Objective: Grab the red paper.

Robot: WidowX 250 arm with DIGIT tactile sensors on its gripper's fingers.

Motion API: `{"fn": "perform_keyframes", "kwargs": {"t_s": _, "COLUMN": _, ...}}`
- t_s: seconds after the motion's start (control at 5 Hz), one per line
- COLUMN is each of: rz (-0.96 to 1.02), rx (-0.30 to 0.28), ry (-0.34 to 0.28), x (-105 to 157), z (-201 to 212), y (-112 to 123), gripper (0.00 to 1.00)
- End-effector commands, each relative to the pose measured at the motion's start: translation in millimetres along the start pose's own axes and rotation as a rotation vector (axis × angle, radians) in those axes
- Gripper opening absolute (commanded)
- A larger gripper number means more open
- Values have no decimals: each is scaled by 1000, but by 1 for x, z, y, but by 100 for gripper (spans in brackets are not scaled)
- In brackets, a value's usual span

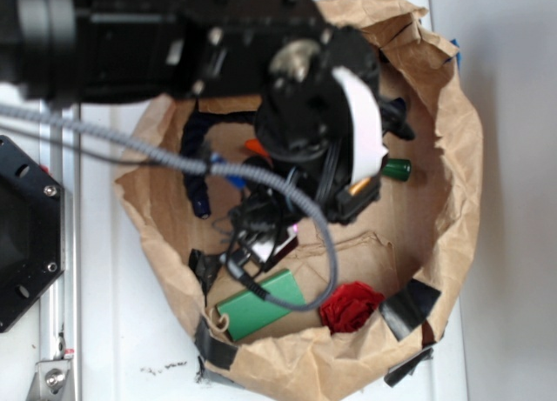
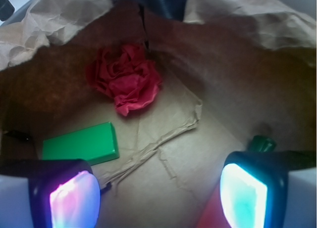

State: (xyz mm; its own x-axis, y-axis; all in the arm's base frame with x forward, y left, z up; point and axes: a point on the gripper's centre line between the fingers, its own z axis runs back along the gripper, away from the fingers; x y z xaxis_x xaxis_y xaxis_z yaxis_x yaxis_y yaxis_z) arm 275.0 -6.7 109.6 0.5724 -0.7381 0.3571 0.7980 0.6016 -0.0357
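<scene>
The brown paper bag (image 1: pixel 452 149) sits on the white desk (image 1: pixel 130 331), its rim rolled down and patched with black tape. The arm (image 1: pixel 200 36) reaches over it and blocks most of the bag's interior in the exterior view. The hand (image 2: pixel 158 191) stands wide open above the bag floor, its two lit pads far apart, holding and touching nothing. The green block (image 2: pixel 81 143) lies flat near the left pad. The red paper (image 2: pixel 126 79) rests against the bag's inner wall, clear of both pads, just beyond the block. A dark green object (image 2: pixel 261 143) by the right pad is mostly hidden, possibly a stem.
</scene>
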Motion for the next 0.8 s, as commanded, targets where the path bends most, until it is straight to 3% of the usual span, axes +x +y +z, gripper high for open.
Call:
{"fn": "perform_keyframes", "kwargs": {"t_s": 0.0, "rz": -30, "rx": 30, "ry": -57, "x": 7, "z": 3, "y": -10, "gripper": 100}}
{"fn": "perform_keyframes", "kwargs": {"t_s": 0.4, "rz": -54, "rx": 10, "ry": -47, "x": 26, "z": -31, "y": -15, "gripper": 100}}
{"fn": "perform_keyframes", "kwargs": {"t_s": 0.6, "rz": -61, "rx": 1, "ry": -69, "x": 39, "z": -42, "y": 0, "gripper": 100}}
